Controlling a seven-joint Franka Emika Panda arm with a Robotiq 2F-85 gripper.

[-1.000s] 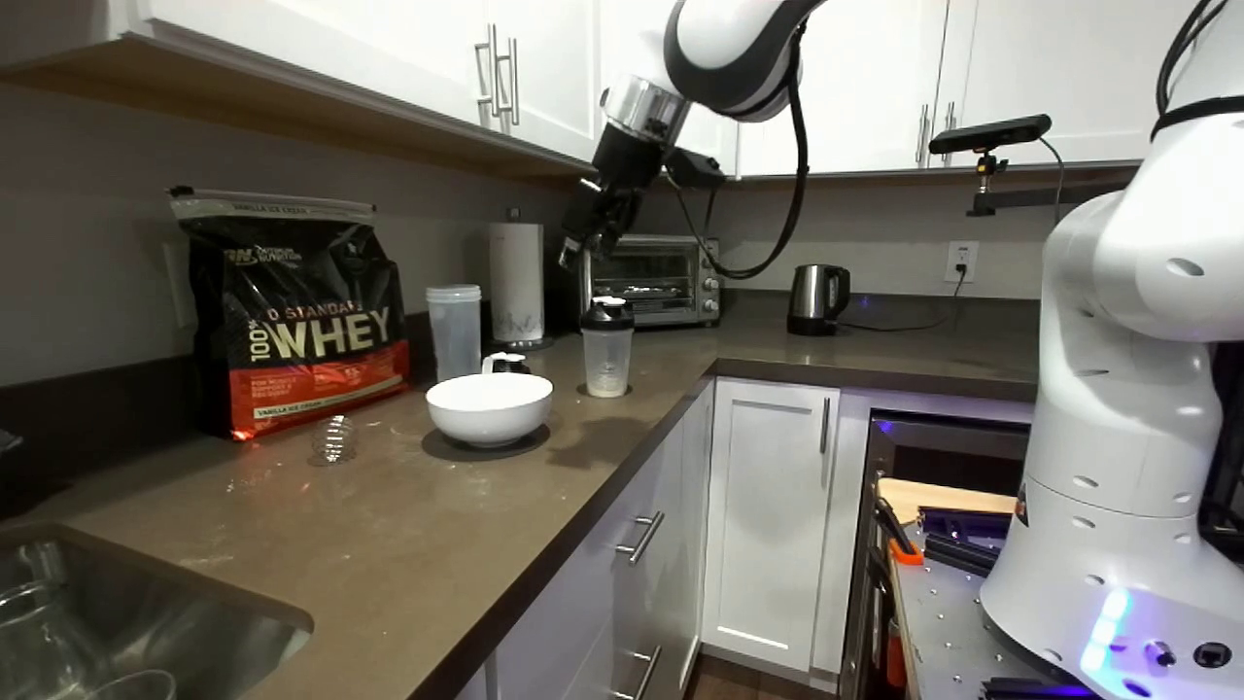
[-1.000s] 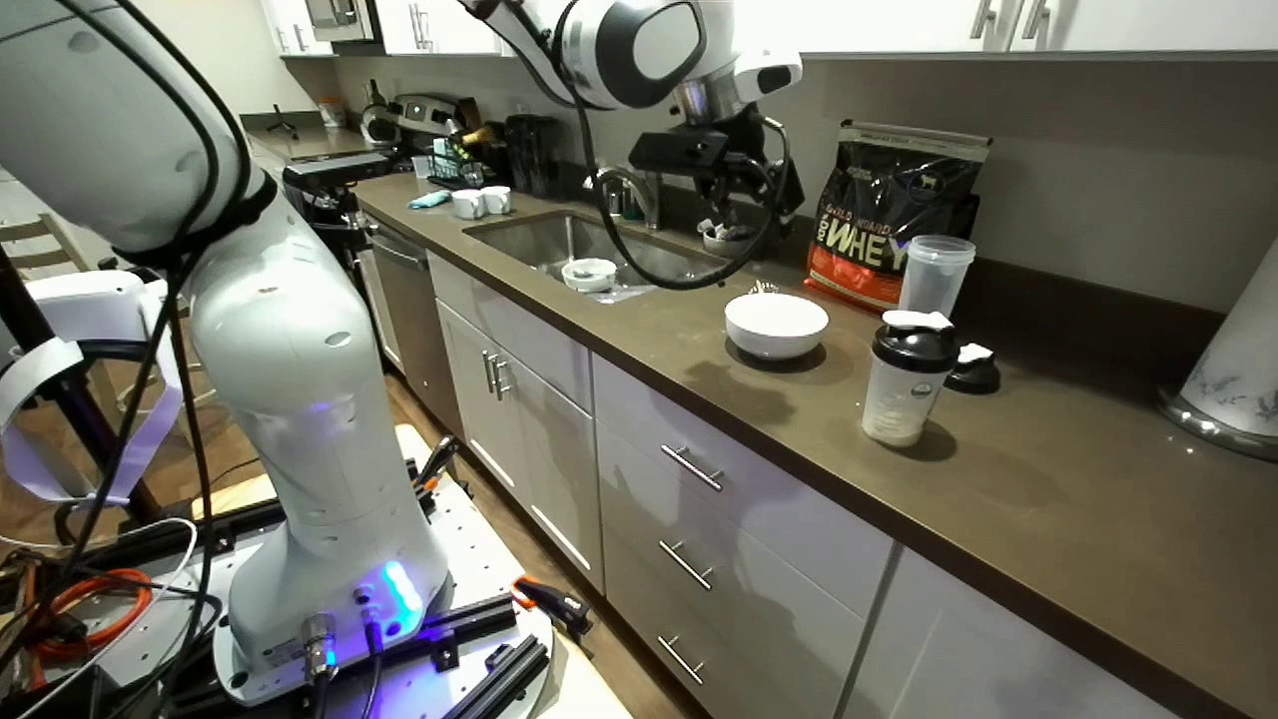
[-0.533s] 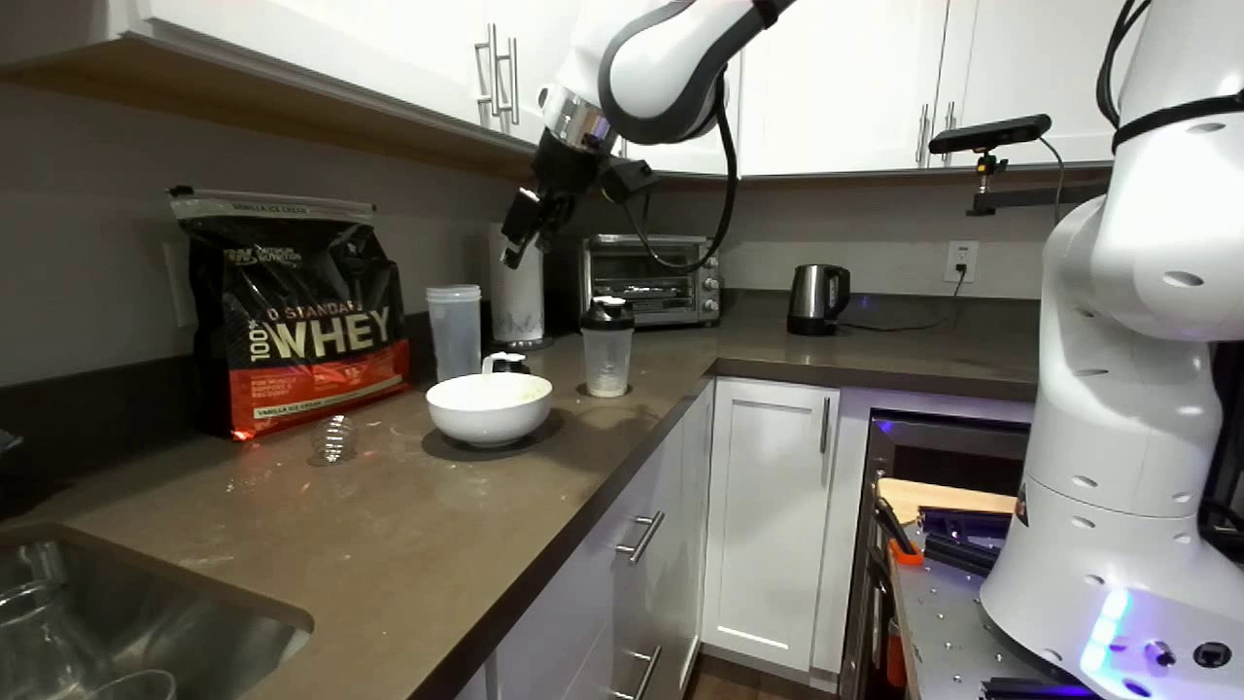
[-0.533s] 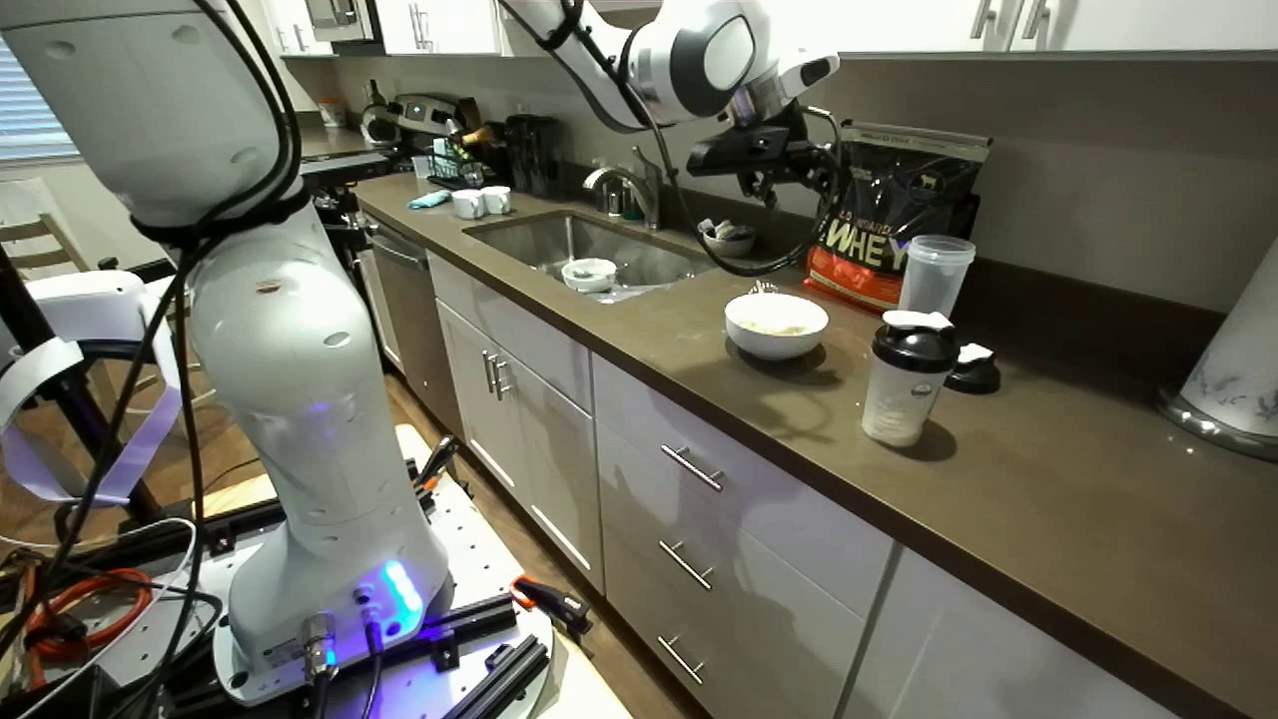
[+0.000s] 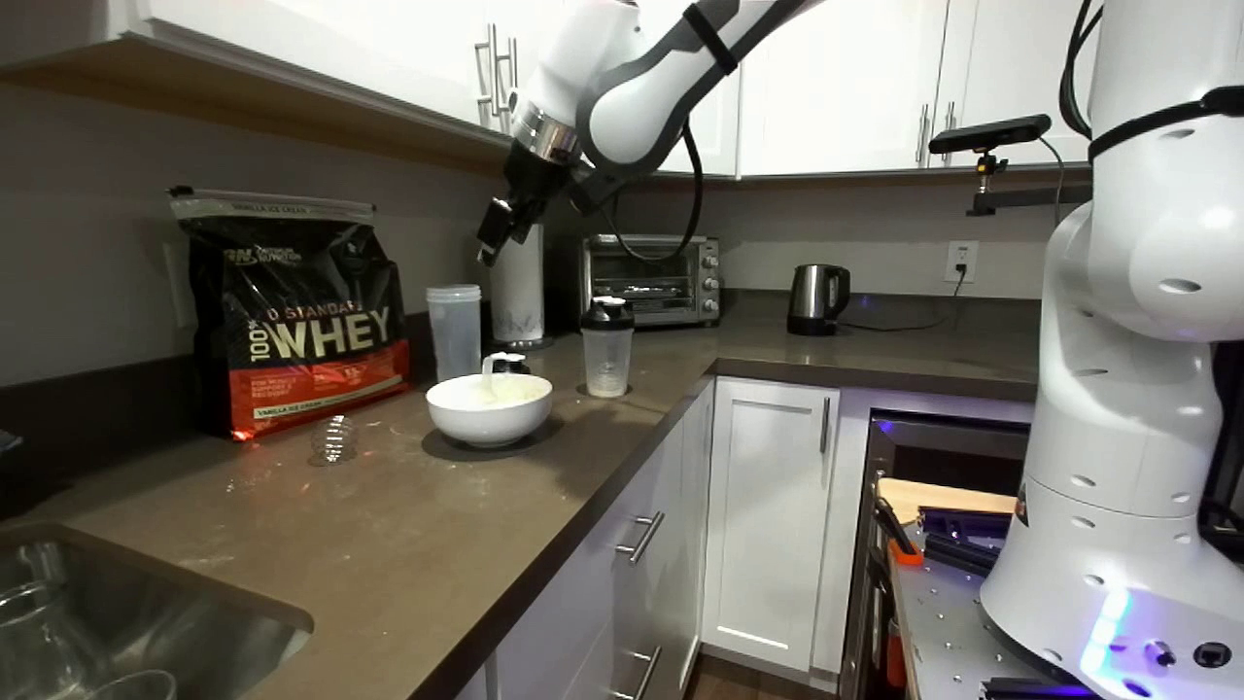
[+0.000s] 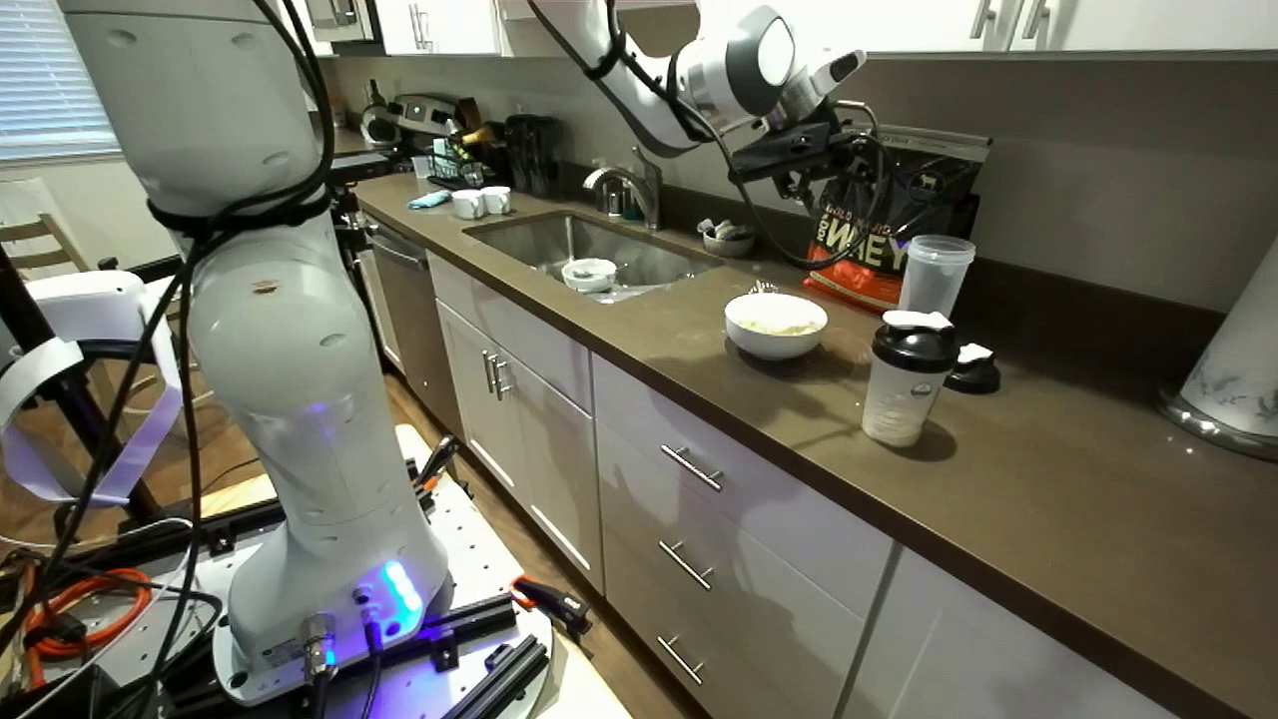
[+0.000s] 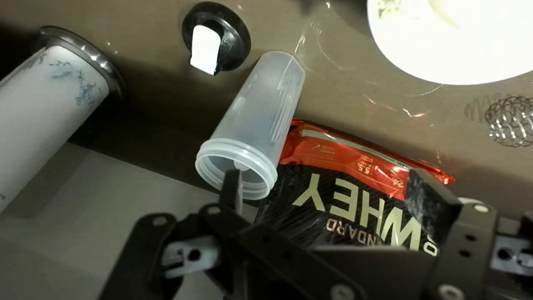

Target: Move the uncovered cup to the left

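Logged a shift of the black two-finger gripper (image 7: 325, 175) since the earlier frames: swung further toward a tall, frosted translucent plastic tumbler (image 7: 260, 104). Read its fingers (image 7: 230, 189) as spread wide, gripping nothing. In wrist view, saw one fingertip crossing the tumbler's open mouth; from an exterior view, placed gripper above tumbler and apart from it. Found tumbler upright on the dark brown countertop (image 6: 1098, 519), in the same spot as before, just beside a glossy black-and-red whey bag (image 5: 301, 311). Near tumbler's base, noted a round black plastic lid (image 7: 235, 43) with white flip tab. Also near, observed a round white bowl (image 5: 489, 416) with pale contents showing. Near lid, recorded a shorter clear plastic cup (image 5: 606, 365), upright, capped in black, with whitish material at the bottom. Close to bag, marked a silver wire coil (image 5: 333, 439). Past tumbler in an exterior view, listed a white paper-towel roll (image 5: 518, 292) on a metal base. Farther off, picked out a silver toaster oven (image 5: 646, 277), then a black-and-steel kettle (image 5: 812, 297).
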